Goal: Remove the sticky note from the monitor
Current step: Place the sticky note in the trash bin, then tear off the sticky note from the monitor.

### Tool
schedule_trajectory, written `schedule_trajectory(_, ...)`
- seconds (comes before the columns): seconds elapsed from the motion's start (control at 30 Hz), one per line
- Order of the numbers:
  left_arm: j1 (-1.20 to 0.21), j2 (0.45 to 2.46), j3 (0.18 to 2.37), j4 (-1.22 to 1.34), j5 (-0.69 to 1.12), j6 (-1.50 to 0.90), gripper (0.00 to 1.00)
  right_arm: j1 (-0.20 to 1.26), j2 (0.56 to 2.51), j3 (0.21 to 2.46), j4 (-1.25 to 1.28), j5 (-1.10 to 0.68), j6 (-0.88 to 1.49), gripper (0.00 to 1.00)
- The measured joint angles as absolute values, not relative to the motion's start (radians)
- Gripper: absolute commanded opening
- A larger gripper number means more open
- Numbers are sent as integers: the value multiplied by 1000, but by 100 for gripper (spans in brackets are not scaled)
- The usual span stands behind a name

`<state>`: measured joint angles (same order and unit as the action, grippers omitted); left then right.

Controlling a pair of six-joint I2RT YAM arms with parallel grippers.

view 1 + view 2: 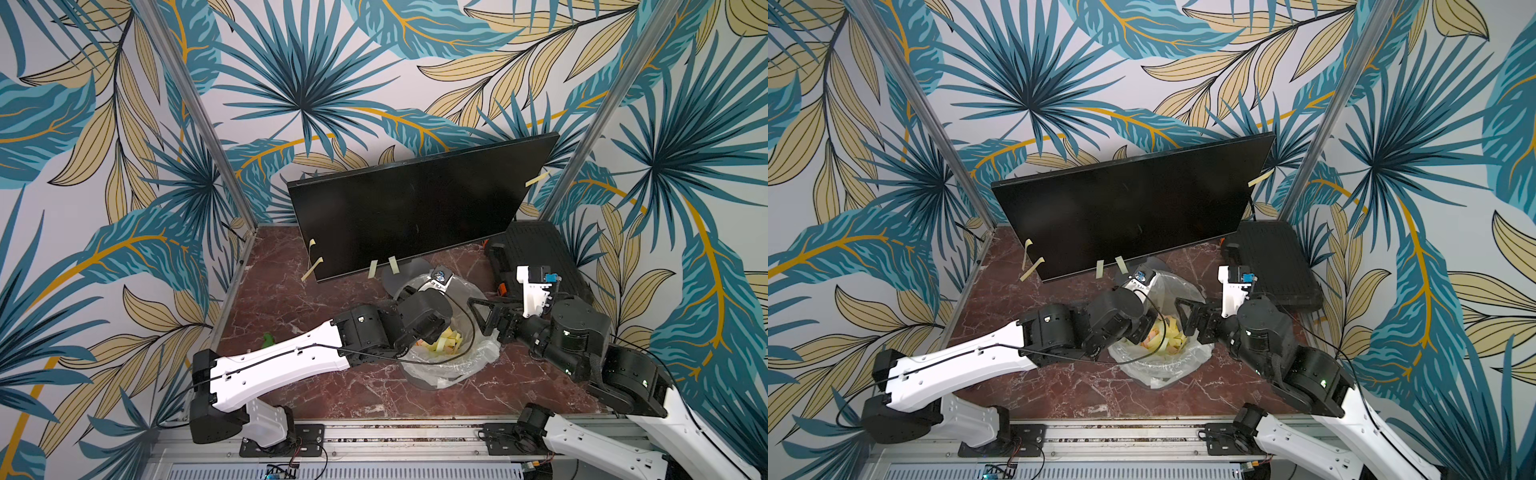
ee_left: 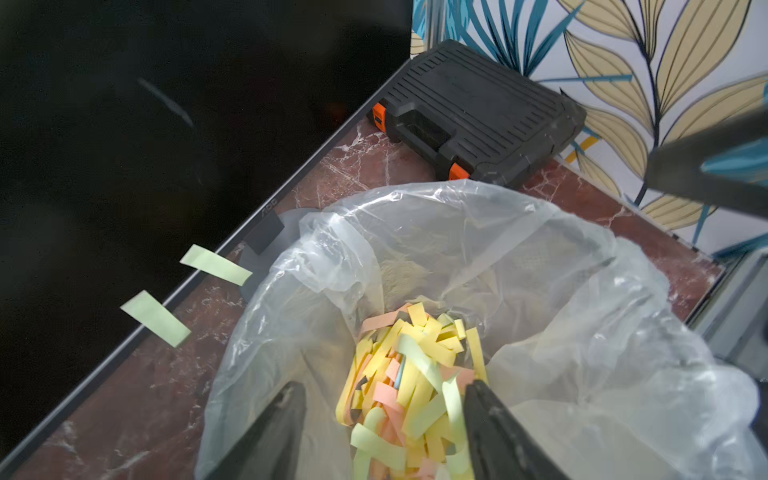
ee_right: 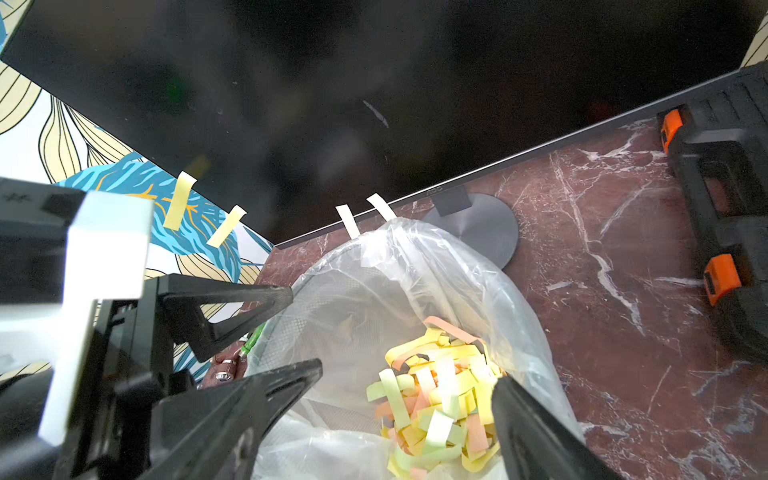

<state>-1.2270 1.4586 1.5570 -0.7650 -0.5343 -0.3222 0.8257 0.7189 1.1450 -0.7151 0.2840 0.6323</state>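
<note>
The black monitor point(image 1: 415, 208) point(image 1: 1129, 208) stands at the back on its round grey base point(image 3: 478, 232). Pale sticky notes cling to its edges: two at the left point(image 1: 311, 247) point(image 1: 312, 269), two along the bottom point(image 1: 372, 269) point(image 2: 216, 264) point(image 2: 156, 318) point(image 3: 347, 220), and one at the right point(image 1: 537, 178). My left gripper point(image 2: 384, 399) hangs open over the bag-lined bin point(image 1: 478, 357) point(image 2: 540, 291). Nothing lies between its fingers, and in both top views its own wrist hides it. My right gripper point(image 1: 482, 318) point(image 1: 1185, 316) point(image 3: 407, 378) is open and empty at the bin's right rim.
A heap of yellow, green and pink paper strips point(image 1: 446, 338) point(image 2: 415, 365) point(image 3: 440, 395) fills the bin. A black ribbed case point(image 1: 536, 257) point(image 2: 478, 104) with orange latches lies at the back right. A small green object point(image 1: 268, 340) sits on the marble table by my left forearm.
</note>
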Motion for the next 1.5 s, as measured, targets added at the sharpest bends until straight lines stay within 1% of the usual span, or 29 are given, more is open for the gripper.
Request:
schedule_trajectory(0.03,-1227,1456,1557,-763,-545,-319,100,826,721,1145,-715,284,632,89)
schedule_trajectory(0.23,-1228,1404,1549,-713,-612,-287,100,826,749,1147,-715,280,623,90)
schedule_trajectory(0.43,-1228,1213,1405,-553,-719,-269,100,826,763,1152,-707,261,609,91)
schedule_trajectory(0.6,-1190,1055,1299,-461,-765,-275,100,826,794,1184,-690,229,601,91)
schedule_trajectory(0.8,-1143,932,1274,-463,-836,-272,100,826,863,1208,-627,153,593,90)
schedule_trajectory(1.03,-1079,804,1273,-561,-935,-273,100,826,976,1254,-558,41,590,88)
schedule_trajectory(1.1,-1031,783,1294,-632,-954,-281,100,826,1005,1270,-527,6,591,88)
schedule_trajectory(1.2,-918,788,1349,-740,-934,-302,100,826,1040,1286,-490,-31,595,87)
schedule_trajectory(1.37,-716,840,1399,-867,-791,-334,100,846,1116,1316,-427,-74,607,86)
schedule_trajectory(1.5,-648,911,1398,-901,-682,-340,100,881,1175,1351,-394,-84,612,86)
